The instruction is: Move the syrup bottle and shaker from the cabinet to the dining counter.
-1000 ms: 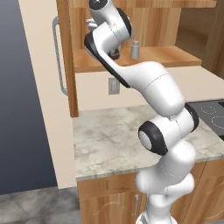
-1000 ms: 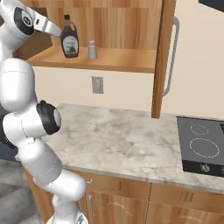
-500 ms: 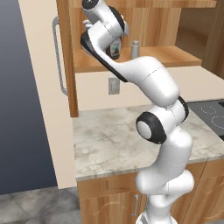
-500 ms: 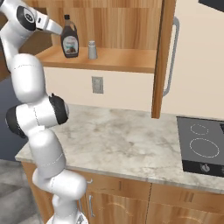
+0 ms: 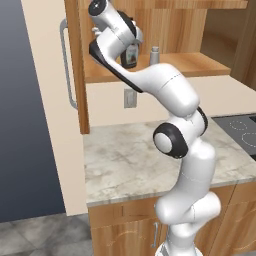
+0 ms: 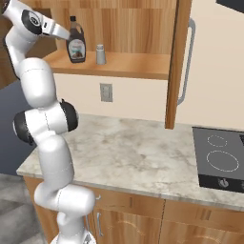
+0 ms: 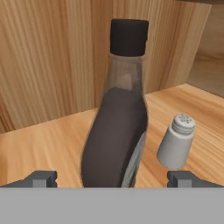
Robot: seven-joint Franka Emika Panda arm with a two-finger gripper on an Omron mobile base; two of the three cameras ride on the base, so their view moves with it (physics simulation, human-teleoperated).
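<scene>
We see the gripper spread wide, its fingertips flanking the upright syrup bottle without touching; shaker just beside, on cabinet shelf.

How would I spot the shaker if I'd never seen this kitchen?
Look into the open wooden cabinet hung on the wall above the marble worktop. On its shelf stand two things side by side. The shaker is the short grey one, far smaller than the tall dark syrup bottle.
</scene>
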